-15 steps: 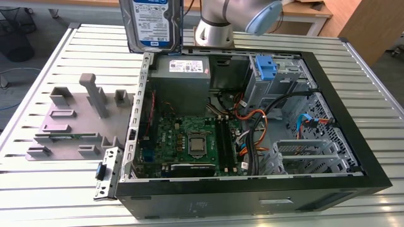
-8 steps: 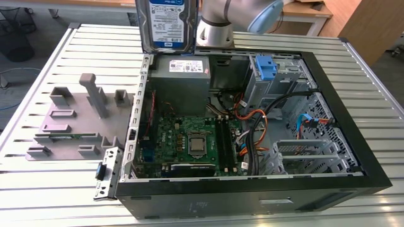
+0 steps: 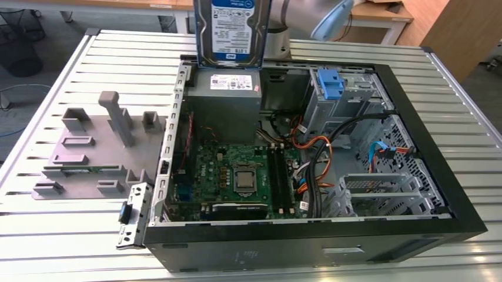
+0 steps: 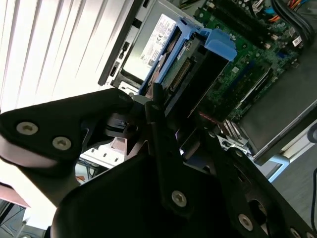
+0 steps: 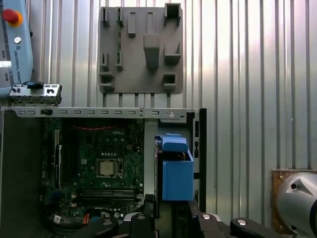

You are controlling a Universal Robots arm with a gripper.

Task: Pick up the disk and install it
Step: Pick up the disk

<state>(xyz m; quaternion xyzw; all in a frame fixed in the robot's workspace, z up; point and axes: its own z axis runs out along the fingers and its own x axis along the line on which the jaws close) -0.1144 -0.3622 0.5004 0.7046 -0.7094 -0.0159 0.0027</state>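
Nearest in the exterior view, the open computer case [image 3: 314,249] lies on its side on the slatted metal table [image 3: 70,252], with its black front panel toward the right. Inside it, the green motherboard [image 3: 235,176] lies flat on the case floor. A silver drive cage [image 3: 380,191] sits toward the exterior view's right, and a bundle of black and orange cables [image 3: 318,155] runs between the two. Outside the case, on the exterior view's left, a grey fixture plate [image 3: 94,147] rests on the table. Farther back, the grey power supply [image 3: 225,97] sits in the rear of the case, and a blue latch [image 3: 333,82] stands near it in a metal bay. The disk [image 3: 233,29] hangs upright in the air just above the power supply, its label facing the camera. In the second wrist view the gripper [image 4: 163,106] is pinching the disk at one end, and the blue-framed end points away from it over the motherboard. The grey arm [image 3: 310,17] rises behind the disk
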